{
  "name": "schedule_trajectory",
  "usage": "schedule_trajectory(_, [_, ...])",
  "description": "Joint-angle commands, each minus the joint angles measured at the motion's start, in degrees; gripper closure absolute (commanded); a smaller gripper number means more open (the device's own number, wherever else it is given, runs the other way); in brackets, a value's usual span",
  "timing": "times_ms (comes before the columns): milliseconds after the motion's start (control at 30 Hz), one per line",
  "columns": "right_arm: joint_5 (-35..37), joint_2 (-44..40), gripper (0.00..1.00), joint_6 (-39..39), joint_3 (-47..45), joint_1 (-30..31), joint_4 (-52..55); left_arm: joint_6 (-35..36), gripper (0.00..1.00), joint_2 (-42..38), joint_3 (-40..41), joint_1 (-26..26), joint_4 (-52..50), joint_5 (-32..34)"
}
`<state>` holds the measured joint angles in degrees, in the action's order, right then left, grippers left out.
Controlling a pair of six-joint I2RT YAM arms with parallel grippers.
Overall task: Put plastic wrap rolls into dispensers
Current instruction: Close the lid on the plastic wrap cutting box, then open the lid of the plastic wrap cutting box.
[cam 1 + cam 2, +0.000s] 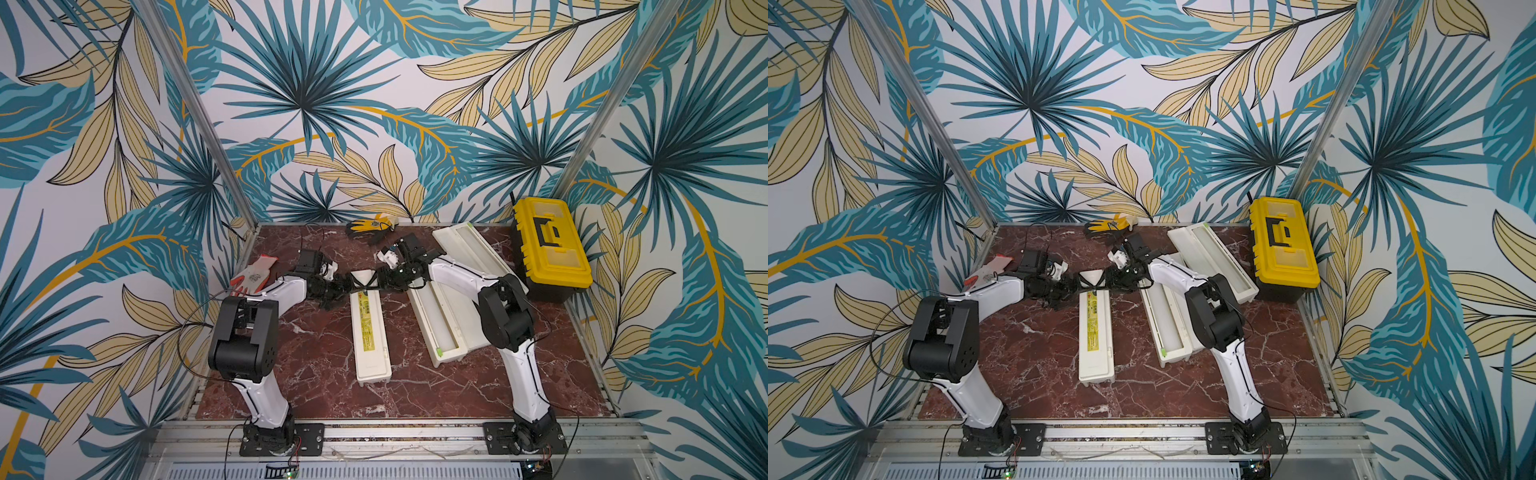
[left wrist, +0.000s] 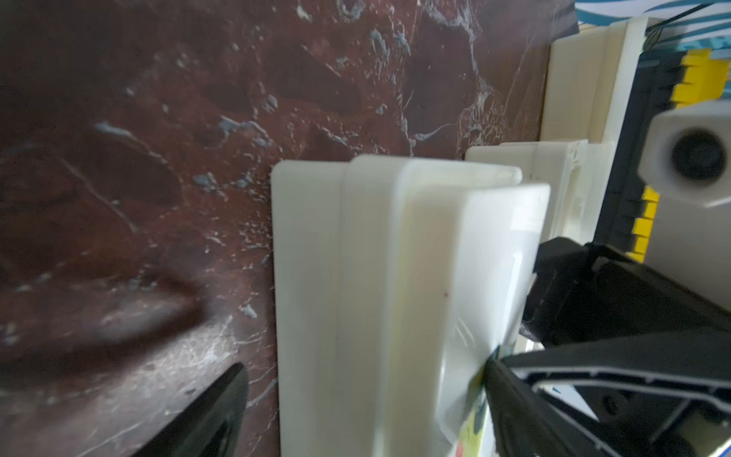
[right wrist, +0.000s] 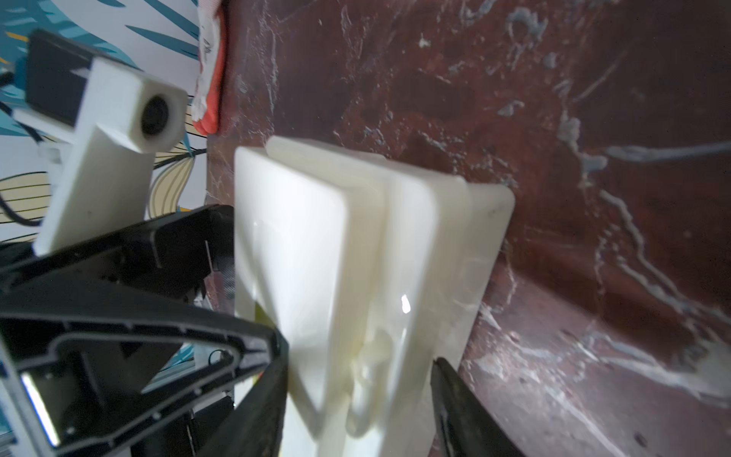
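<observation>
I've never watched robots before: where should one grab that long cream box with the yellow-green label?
Across its narrow width near one end, from above: the labelled dispenser lies flat on the table, long and slim, so probably only that width fits a grip.

Yellow toolbox (image 1: 550, 245), orange glove (image 1: 253, 274), yellow glove (image 1: 370, 227)

Both top views: bright, even light from overhead, pics sharp; only short soft shadows on the table (image 1: 316, 332) beside the labelled box (image 1: 369, 332). Wall posts (image 1: 199, 112) well off to either side of the box bow outward, wide-lens bend twd the edges. Wrist views dimmer & soft: box end blurred close-up, small glare spot on it in right wrist view, smeared dark shadow on table next to it in left wrist view.
</observation>
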<state>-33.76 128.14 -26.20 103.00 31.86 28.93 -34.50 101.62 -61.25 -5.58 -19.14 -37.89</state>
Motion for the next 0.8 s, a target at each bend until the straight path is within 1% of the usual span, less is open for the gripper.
schedule_trajectory(0, [11.6, -3.9, 0.32, 2.0, -1.9, 0.8, 10.6, -0.9, 0.09, 0.4, 2.5, 1.1, -0.7, 3.1])
schedule_trajectory(67, [15.2, -6.6, 0.27, 1.5, -2.0, 1.7, 10.7, -1.7, 0.08, -1.4, 1.9, 1.2, -0.7, 4.0])
schedule_trajectory(100, [17.3, -8.3, 0.22, 1.1, -2.2, 2.2, 10.3, -1.8, 0.06, -2.9, 1.6, 1.2, -0.7, 4.6])
schedule_trajectory(167, [21.0, -10.9, 0.16, 0.0, -3.0, 3.9, 9.8, -1.6, 0.03, -5.9, 0.3, 1.2, -2.0, 7.1])
schedule_trajectory(233, [25.5, -12.3, 0.12, -1.1, -2.7, 6.6, 10.8, -0.7, 0.01, -9.0, -1.7, 1.3, -6.1, 12.8])
schedule_trajectory(300, [29.9, -12.2, 0.09, -2.7, -1.3, 9.5, 13.2, 0.2, 0.00, -11.4, -2.9, 1.6, -9.3, 16.9])
schedule_trajectory(433, [38.1, -9.0, 0.05, -7.3, 2.6, 15.2, 18.2, 0.8, 0.00, -15.4, -1.9, 3.0, -12.2, 20.7])
schedule_trajectory(533, [40.8, -4.6, 0.05, -9.3, 7.4, 17.8, 22.0, 0.5, 0.00, -17.0, -0.9, 4.2, -14.5, 22.6])
schedule_trajectory(667, [47.4, 0.4, 0.05, -8.8, 15.8, 21.6, 27.9, -0.1, 0.00, -18.7, 2.1, 5.0, -14.6, 22.1])
schedule_trajectory(767, [50.0, 3.6, 0.05, -11.5, 19.6, 22.5, 32.4, 0.4, 0.00, -19.1, 3.7, 5.4, -14.7, 21.2])
